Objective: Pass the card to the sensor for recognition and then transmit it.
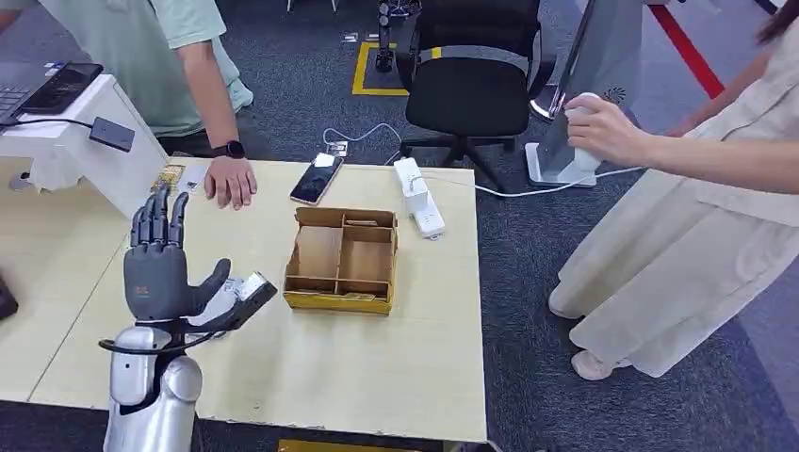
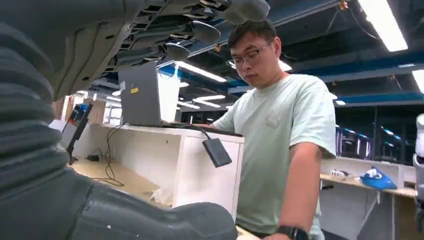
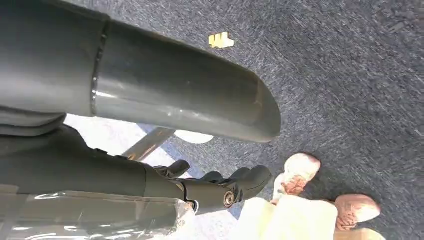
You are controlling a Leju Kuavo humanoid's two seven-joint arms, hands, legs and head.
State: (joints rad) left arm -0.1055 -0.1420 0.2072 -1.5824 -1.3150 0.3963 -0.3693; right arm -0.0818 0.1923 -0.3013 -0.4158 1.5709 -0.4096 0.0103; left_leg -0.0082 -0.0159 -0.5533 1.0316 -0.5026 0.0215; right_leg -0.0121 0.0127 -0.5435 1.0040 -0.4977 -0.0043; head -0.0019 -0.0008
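A: Left hand?
B: Raised over the table, fingers spread upward, holding nothing.
A: Right hand?
B: Hanging above the carpet; grip cannot be judged.
A: Card?
B: Cannot tell where.

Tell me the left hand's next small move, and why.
Probably lower the left hand toward the pale wooden table and close its fingers on the card, though I cannot tell where that is. The hand stands upright with fingers apart and, in the left wrist view, nothing between them, so the small dark grey sensor box has nothing to read yet.
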